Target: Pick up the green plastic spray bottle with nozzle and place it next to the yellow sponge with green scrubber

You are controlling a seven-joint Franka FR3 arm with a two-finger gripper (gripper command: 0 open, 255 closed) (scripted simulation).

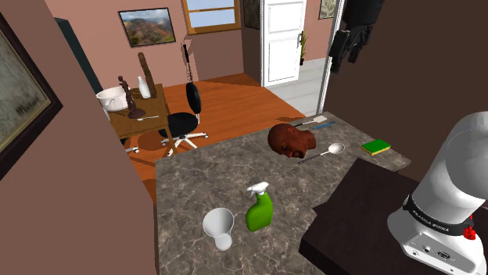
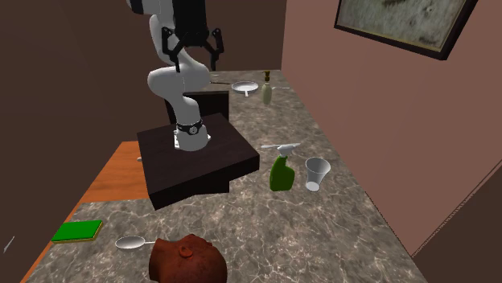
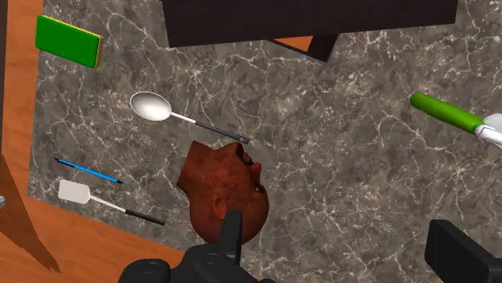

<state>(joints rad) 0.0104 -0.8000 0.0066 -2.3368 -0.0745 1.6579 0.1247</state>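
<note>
Step in hand, as judged: reach for the green spray bottle (image 1: 260,207). It stands upright on the tabletop (image 1: 195,180). In the shoulder view a white cup (image 1: 219,226) sits just beside it at 8 o'clock. The sponge (image 1: 376,147) is well apart, at 3 o'clock of the brown head (image 1: 291,141).

To do it well: descend onto the bottle's body below the nozzle, from the side away from the cup (tight there).

Gripper (image 2: 191,44) hangs high above the tabletop, fingers wide apart, holding and touching nothing.
</note>
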